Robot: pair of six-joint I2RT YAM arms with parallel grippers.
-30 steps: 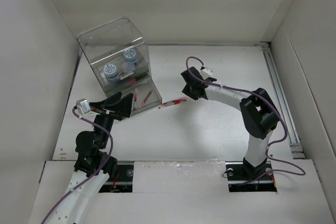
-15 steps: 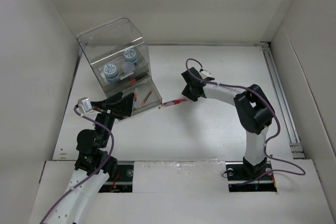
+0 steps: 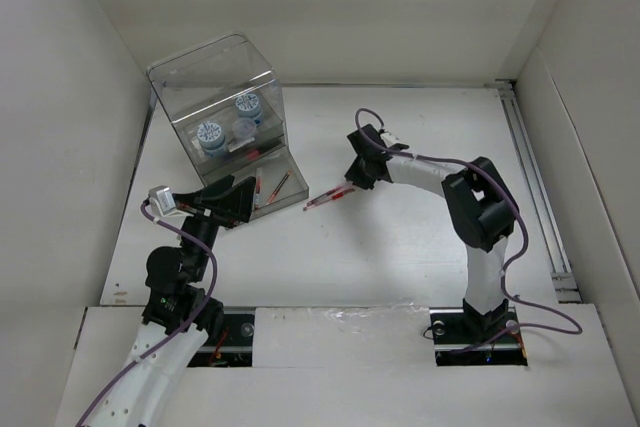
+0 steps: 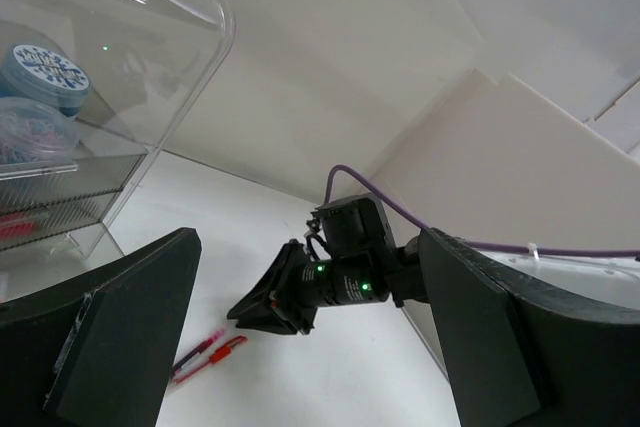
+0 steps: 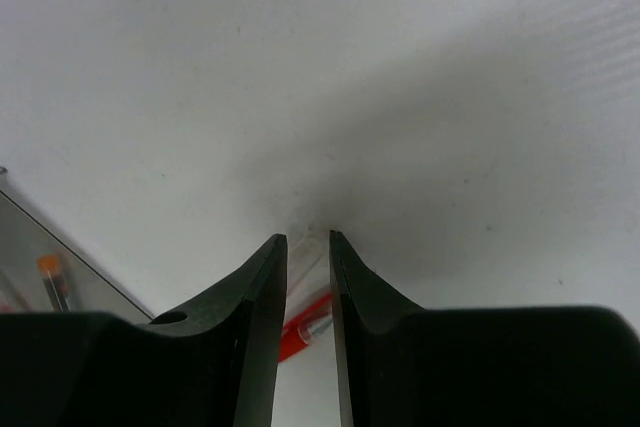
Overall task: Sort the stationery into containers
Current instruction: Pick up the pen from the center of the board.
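The clear organiser box point(image 3: 215, 97) stands at the back left with blue-and-white rolls point(image 3: 211, 136) inside and red pens point(image 3: 270, 185) in its low front tray. Two red pens point(image 3: 326, 197) lie side by side on the table just right of it; they also show in the left wrist view point(image 4: 210, 352). My right gripper point(image 3: 350, 185) is down on their right end. In the right wrist view its narrow jaws point(image 5: 308, 239) are slightly open over a red pen point(image 5: 305, 325) by its clear cap. My left gripper point(image 3: 235, 202) is open and empty at the tray's near left corner.
White walls close in the table on the left, back and right. A metal rail point(image 3: 535, 177) runs along the right edge. A purple cable point(image 3: 372, 115) loops above the right wrist. The organiser's wall point(image 4: 150, 57) fills the upper left of the left wrist view.
My right gripper has moved left and down onto the right end of the pens. The pens have turned to a steeper slant. The left arm has hardly moved.
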